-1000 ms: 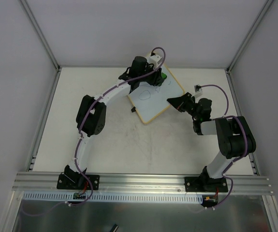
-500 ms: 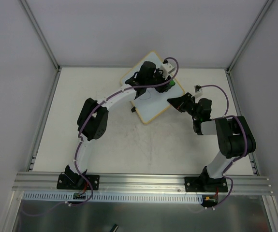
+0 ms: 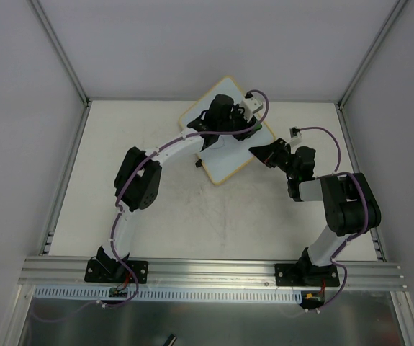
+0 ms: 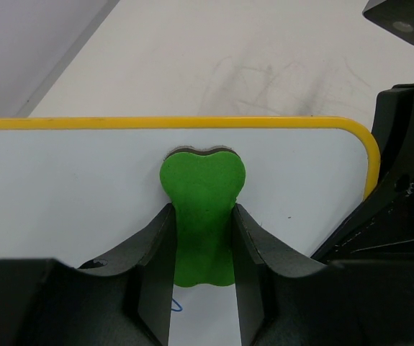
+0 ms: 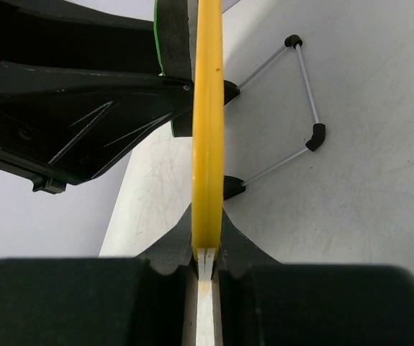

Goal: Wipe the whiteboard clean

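Observation:
The whiteboard (image 3: 227, 160), white with a yellow frame, is tilted up at the back of the table. My right gripper (image 3: 258, 153) is shut on its right edge; the right wrist view shows the yellow frame (image 5: 208, 130) edge-on between the jaws of the right gripper (image 5: 208, 249). My left gripper (image 3: 252, 128) is shut on the green eraser (image 4: 201, 205) and presses it against the white board face (image 4: 70, 187) near the top right corner. A small blue pen mark (image 4: 176, 305) shows below the eraser.
The board's thin wire stand with black clips (image 5: 304, 94) sticks out behind it. The left arm (image 5: 84, 94) lies close against the board's face. Grey walls and metal rails (image 3: 68, 166) bound the table. A scuffed table surface (image 3: 214, 216) lies in front of the board.
The board is still tipped up with its far corner raised. My left gripper has slid right across it with the eraser. Scribbles seen earlier now show only in part.

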Motion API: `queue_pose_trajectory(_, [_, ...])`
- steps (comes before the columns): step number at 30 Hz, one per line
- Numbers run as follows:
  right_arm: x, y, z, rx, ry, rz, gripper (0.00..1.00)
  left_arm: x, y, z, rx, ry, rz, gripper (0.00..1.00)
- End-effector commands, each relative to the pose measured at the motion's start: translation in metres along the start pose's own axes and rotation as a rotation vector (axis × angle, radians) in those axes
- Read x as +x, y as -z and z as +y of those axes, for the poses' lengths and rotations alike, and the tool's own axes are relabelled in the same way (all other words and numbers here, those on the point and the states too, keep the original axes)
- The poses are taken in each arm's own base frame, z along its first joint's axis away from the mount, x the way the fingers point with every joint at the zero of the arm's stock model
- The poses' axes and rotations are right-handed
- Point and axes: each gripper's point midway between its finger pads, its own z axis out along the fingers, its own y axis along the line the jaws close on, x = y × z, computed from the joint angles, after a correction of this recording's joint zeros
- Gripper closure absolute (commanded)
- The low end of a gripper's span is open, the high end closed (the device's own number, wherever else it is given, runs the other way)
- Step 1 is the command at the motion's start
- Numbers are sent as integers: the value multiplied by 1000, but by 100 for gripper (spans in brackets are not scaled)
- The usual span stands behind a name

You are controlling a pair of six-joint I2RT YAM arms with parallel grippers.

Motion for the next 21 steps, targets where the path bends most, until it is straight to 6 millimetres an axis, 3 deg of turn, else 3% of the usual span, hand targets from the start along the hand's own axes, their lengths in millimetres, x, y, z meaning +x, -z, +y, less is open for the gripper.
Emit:
queue_pose_trajectory(1, [16, -3, 38, -166, 110, 74, 100, 55, -11, -49, 80, 53, 157, 100])
queue_pose_trajectory(11, [16, -2, 40, -170, 112, 75, 100, 79, -13, 0, -26, 329, 162, 100])
queue_pose_trajectory(21, [16, -3, 41, -175, 109, 75, 100, 112, 6, 61, -147, 670, 167, 100])
